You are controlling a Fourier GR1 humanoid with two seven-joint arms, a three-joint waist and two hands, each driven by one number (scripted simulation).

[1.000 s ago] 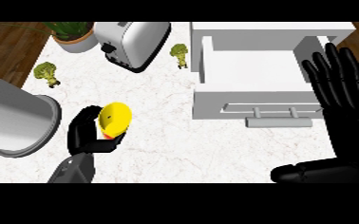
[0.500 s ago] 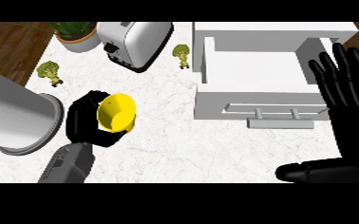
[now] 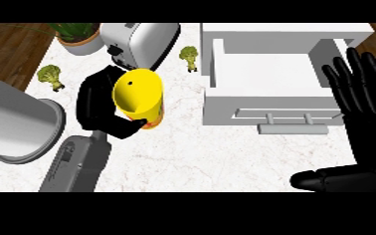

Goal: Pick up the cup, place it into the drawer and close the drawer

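While the left hand (image 3: 103, 104) curls its fingers around the yellow cup (image 3: 138, 95), that cup sits lifted over the marble counter (image 3: 213, 154), left of the open white drawer (image 3: 272, 79). Right hand (image 3: 356, 92) rests at the right edge, fingers straight and spread.

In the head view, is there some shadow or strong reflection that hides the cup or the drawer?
Head view: the lighting is even; the yellow cup in the left hand shows no glare; the open white drawer has only soft shading inside; the black right hand hides its right edge.
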